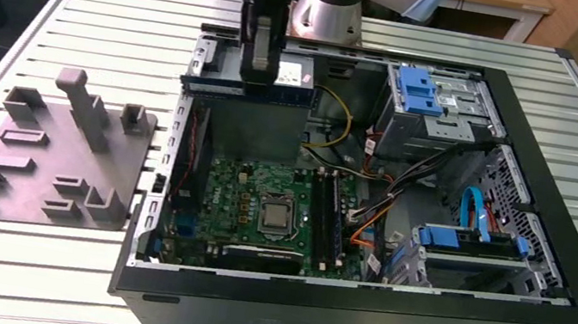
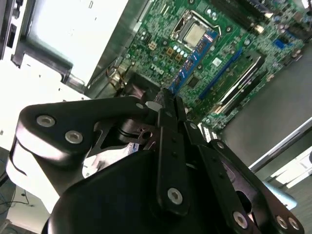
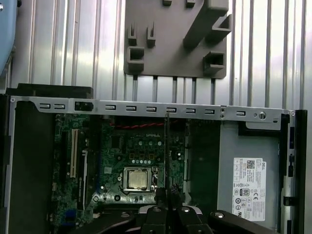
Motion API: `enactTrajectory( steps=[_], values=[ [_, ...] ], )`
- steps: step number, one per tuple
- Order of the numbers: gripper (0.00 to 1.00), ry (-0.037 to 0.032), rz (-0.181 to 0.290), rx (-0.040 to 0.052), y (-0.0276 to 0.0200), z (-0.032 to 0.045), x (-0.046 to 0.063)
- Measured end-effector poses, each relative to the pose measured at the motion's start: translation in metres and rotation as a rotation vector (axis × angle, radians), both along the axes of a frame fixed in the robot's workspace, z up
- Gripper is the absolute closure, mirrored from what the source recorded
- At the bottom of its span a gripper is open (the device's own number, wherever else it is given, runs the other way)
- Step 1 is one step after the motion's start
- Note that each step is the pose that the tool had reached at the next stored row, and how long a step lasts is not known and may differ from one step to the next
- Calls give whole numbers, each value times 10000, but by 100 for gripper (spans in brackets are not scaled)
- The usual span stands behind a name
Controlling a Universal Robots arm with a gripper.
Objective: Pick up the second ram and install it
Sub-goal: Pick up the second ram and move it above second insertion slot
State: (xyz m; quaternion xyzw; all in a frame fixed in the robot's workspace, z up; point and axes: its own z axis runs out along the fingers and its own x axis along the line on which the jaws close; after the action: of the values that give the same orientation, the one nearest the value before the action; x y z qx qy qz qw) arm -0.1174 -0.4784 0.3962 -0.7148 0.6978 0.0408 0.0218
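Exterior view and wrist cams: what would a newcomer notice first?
The open computer case on the slatted table, its green motherboard exposed. Above the board, the gripper has its jaws shut on the second ram. A grey fixture plate lies on the table at the exterior view's left.

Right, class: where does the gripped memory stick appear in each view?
Exterior view: the second ram, under the end effector, over the case's far side.
Second wrist view: jutting from the end effector toward the motherboard.
First wrist view: a thin edge-on line crossing the motherboard.
Shared landmark: the processor socket.
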Motion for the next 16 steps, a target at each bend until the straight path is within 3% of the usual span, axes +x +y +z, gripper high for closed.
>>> enactTrajectory(
  steps=[10,16],
  values=[
    [86,8,0,1,13,-15,288],
    [86,30,0,0,13,-107,389]
  ],
)
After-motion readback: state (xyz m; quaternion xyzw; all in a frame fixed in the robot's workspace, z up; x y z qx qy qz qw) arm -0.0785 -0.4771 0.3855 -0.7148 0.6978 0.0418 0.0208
